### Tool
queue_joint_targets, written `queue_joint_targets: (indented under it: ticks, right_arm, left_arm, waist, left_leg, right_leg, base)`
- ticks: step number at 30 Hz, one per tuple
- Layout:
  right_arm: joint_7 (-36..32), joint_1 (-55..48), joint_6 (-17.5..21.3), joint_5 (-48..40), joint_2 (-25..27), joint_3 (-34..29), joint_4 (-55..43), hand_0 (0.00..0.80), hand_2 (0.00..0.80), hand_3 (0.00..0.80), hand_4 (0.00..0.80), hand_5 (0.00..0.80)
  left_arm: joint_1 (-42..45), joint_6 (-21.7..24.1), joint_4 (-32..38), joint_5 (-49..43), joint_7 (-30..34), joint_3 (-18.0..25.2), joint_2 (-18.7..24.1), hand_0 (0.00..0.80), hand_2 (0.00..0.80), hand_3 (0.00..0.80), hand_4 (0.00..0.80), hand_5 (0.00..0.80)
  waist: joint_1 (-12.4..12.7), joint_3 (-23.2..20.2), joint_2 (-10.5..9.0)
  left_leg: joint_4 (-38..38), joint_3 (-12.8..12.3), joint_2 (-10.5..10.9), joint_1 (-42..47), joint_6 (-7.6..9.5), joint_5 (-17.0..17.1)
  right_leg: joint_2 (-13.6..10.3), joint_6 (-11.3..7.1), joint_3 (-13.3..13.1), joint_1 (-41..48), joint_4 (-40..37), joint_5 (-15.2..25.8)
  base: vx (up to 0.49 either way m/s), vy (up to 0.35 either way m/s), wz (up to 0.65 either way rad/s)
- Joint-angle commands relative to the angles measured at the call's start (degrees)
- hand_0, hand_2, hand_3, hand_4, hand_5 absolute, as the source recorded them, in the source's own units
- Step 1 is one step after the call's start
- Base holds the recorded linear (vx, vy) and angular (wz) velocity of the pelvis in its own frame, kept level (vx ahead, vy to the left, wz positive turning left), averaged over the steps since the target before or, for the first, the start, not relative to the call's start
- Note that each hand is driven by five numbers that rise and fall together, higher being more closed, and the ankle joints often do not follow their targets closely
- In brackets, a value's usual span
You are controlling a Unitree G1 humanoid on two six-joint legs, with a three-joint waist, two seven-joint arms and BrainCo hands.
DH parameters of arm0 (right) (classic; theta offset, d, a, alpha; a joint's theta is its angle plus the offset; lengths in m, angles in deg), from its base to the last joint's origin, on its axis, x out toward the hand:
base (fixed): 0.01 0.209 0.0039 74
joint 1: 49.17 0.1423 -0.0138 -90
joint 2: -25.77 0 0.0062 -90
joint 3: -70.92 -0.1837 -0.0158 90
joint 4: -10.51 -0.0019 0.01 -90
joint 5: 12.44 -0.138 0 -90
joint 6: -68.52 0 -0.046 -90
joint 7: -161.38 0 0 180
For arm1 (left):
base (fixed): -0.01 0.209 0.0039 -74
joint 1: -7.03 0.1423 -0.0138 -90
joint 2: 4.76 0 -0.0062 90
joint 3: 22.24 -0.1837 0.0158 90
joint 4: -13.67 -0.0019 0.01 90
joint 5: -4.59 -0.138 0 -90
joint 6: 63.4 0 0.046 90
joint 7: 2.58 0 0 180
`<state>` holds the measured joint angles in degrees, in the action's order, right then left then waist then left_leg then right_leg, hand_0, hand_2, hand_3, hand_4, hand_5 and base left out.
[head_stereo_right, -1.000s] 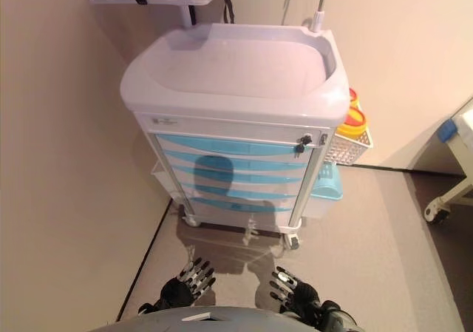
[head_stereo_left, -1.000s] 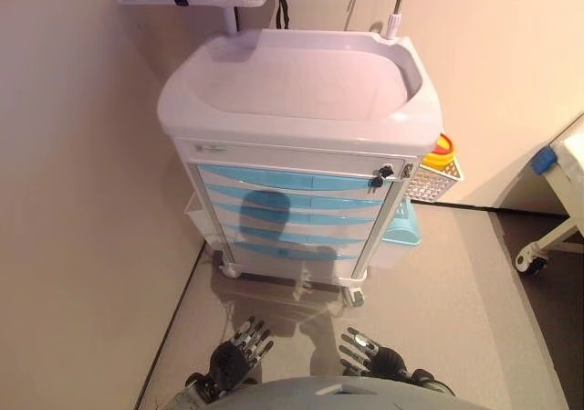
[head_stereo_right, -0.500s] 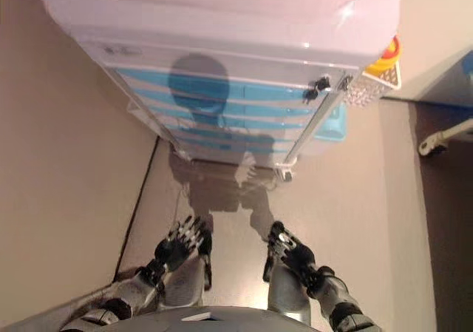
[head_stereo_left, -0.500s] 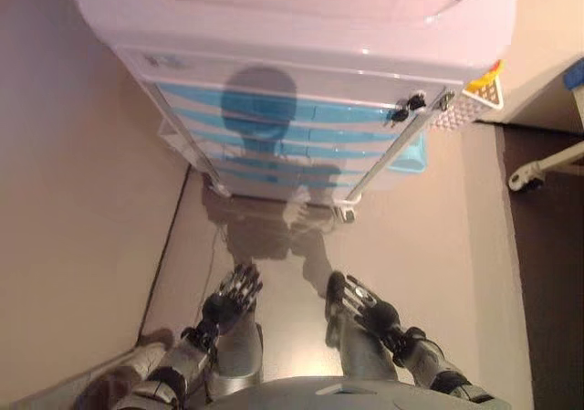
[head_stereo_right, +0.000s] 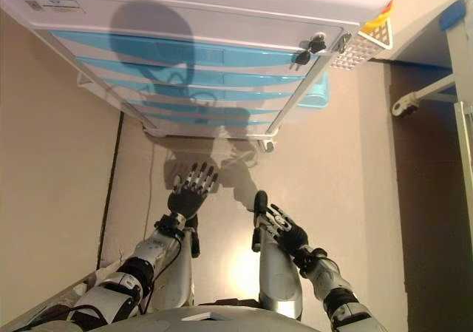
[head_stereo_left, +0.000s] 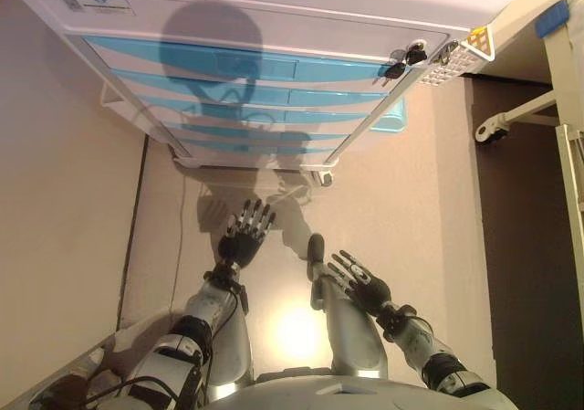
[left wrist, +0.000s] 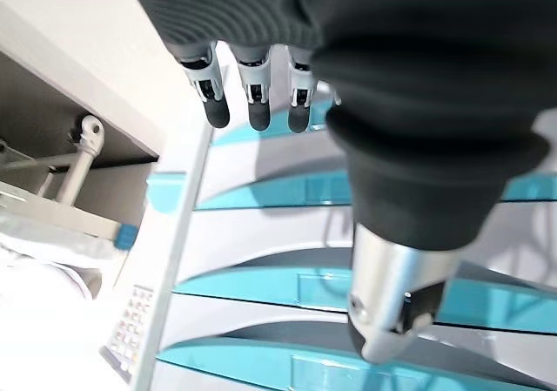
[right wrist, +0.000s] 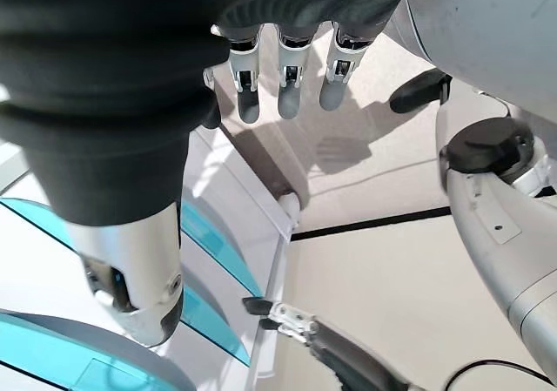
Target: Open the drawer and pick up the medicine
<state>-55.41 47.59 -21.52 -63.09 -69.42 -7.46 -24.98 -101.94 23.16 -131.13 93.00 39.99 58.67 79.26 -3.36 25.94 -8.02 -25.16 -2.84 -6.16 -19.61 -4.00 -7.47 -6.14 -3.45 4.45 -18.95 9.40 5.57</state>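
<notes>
A white medical cart (head_stereo_left: 274,13) fills the top of the eye views. Its several blue drawer fronts (head_stereo_left: 239,63) are all pushed in. A lock with keys (head_stereo_left: 405,57) sits at the top right of the front. No medicine shows in any view. My left hand (head_stereo_left: 241,242) hangs open above the floor just short of the cart's base, fingers straight and pointing at the drawers. My right hand (head_stereo_left: 366,289) is open too, lower and further right, holding nothing. The left wrist view looks past straight fingers (left wrist: 252,104) onto the drawer fronts (left wrist: 287,195).
A white mesh basket (head_stereo_left: 454,63) with a yellow item hangs on the cart's right side, and a pale blue bin (head_stereo_left: 393,118) sits below it. A bed frame on a castor (head_stereo_left: 486,131) stands at the right. A wall (head_stereo_left: 55,209) closes the left side.
The camera has come closer to the cart and tipped down, so the drawers now fill the top. Both hands reach further forward from the body and stay open.
</notes>
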Motion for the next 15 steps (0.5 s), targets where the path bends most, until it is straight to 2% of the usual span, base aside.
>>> queue_joint_targets:
  ticks: [1,10,14,15]
  right_arm:
    - [-0.1,-5.6,-3.6,-0.2,0.9,4.7,-2.3,0.000,0.000,0.000,0.000,0.000]
    - [0.0,-5.2,-3.5,-0.2,1.1,6.3,-3.2,0.000,0.000,0.000,0.000,0.000]
    - [-0.3,-5.1,-3.5,-1.6,1.3,7.6,-3.3,0.000,0.000,0.000,0.000,0.000]
    - [-0.5,-5.3,-3.3,-1.8,1.4,7.8,-3.3,0.000,0.000,0.000,0.000,0.000]
  left_arm:
    - [-2.0,1.7,4.6,3.9,1.6,1.8,-1.3,0.000,0.000,0.000,0.000,0.000]
    - [-8.5,2.6,2.0,9.3,0.4,5.5,2.5,0.000,0.000,0.000,0.000,0.000]
    - [-13.9,2.2,-0.4,11.0,-1.0,8.1,6.8,0.000,0.000,0.000,0.000,0.000]
    - [-15.4,1.8,-1.2,11.2,-1.7,8.6,7.8,0.000,0.000,0.000,0.000,0.000]
  waist:
    - [-0.8,0.1,0.74]
    - [-1.8,0.8,-0.47]
    - [-2.4,1.2,-1.48]
    - [-2.5,1.0,-1.36]
  left_leg:
    - [2.7,-0.8,1.5,-2.1,2.72,4.4]
    - [1.6,-1.5,0.5,-3.1,2.55,3.9]
    - [0.9,-1.9,-0.3,-3.8,2.40,3.4]
    - [0.5,-1.6,-0.5,-3.3,2.14,1.4]
  right_leg:
    - [2.3,-1.38,-1.2,-1.4,8.3,-4.1]
    - [3.1,-1.37,-2.1,-1.5,7.4,-3.5]
    - [3.6,-1.33,-2.4,-1.3,6.5,-3.2]
    - [3.9,-1.64,-2.6,-0.7,6.7,-4.6]
  base:
    - [0.015,-0.013,-0.06]
    - [0.002,-0.019,-0.09]
    - [0.022,-0.036,-0.01]
    - [0.096,-0.017,-0.02]
